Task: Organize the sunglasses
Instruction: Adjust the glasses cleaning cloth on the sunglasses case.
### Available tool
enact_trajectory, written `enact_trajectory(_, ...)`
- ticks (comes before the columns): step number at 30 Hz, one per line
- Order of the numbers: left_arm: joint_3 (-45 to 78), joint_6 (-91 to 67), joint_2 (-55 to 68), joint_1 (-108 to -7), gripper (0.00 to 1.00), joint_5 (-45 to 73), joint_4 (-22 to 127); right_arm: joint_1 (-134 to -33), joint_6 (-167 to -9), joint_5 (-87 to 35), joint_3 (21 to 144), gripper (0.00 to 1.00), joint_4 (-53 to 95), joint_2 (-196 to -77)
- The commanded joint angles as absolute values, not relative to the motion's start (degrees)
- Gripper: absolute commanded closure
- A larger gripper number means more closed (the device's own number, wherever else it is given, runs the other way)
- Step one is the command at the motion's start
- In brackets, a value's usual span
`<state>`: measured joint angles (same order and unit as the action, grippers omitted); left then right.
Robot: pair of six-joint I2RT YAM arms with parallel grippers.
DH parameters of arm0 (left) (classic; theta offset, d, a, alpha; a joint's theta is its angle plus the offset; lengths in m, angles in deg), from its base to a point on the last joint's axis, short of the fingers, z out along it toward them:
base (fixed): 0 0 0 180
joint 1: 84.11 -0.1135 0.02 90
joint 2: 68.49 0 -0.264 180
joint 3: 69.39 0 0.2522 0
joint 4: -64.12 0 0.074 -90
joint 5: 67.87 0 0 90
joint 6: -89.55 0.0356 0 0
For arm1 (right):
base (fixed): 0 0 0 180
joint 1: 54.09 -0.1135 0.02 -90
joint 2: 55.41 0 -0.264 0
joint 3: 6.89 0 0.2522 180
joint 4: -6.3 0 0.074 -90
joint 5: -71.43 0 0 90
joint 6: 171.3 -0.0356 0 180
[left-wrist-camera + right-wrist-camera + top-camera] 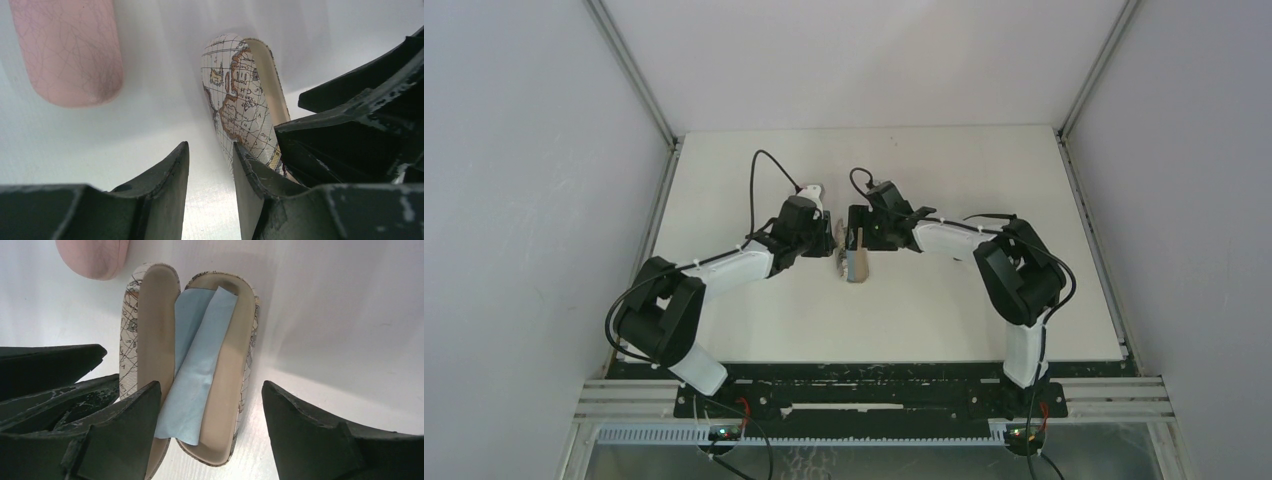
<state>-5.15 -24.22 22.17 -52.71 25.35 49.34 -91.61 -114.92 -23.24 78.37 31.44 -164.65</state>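
Observation:
No sunglasses show in any view. A map-patterned case [227, 410] lies open on the table [924, 300], its beige inside up, with a light-blue cloth [200, 365] draped across the hinge line. My right gripper [210, 390] is open wide just above the case's near end, with nothing held. My left gripper [211, 150] is open with only bare table between its fingers. Its right finger [250, 170] rests against the outside of the case's lid [240, 100]. From above, both grippers [829, 240] [856, 232] meet over the case [857, 268].
A shut pink case [70, 50] lies on the table just beyond the map case, also visible at the top of the right wrist view as the pink case [95, 257]. White walls close in the table at the left, back and right.

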Motion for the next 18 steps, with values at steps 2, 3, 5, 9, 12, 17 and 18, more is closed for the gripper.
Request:
enact_trajectory(2,-2.57,-23.17,21.43,-52.38,0.58,24.85,50.62,-91.14,-117.21,-27.07,78.31,0.26,27.21,-166.03)
enact_trajectory(3,-2.61,-23.16,21.49,-52.38,0.58,24.79,50.62,-91.10,-117.32,-27.29,78.43,0.26,27.19,-166.46)
enact_trajectory(5,-2.62,-23.17,21.61,-52.38,0.58,24.70,50.62,-91.09,-117.23,-27.91,79.00,0.26,27.71,-167.44)
enact_trajectory(9,-2.63,-23.27,21.65,-52.38,0.58,24.58,50.58,-91.50,-117.22,-28.90,79.75,0.26,28.13,-169.04)
enact_trajectory(12,-2.58,-23.22,21.66,-52.38,0.58,24.52,50.62,-91.79,-117.19,-28.71,80.38,0.27,28.69,-169.72)
enact_trajectory(17,-2.62,-23.26,21.62,-52.37,0.58,24.48,50.63,-91.86,-116.77,-28.11,80.99,0.31,29.88,-170.32)
enact_trajectory(18,-2.57,-23.27,21.68,-52.38,0.58,24.39,50.62,-91.80,-116.57,-27.92,81.11,0.33,30.19,-170.37)
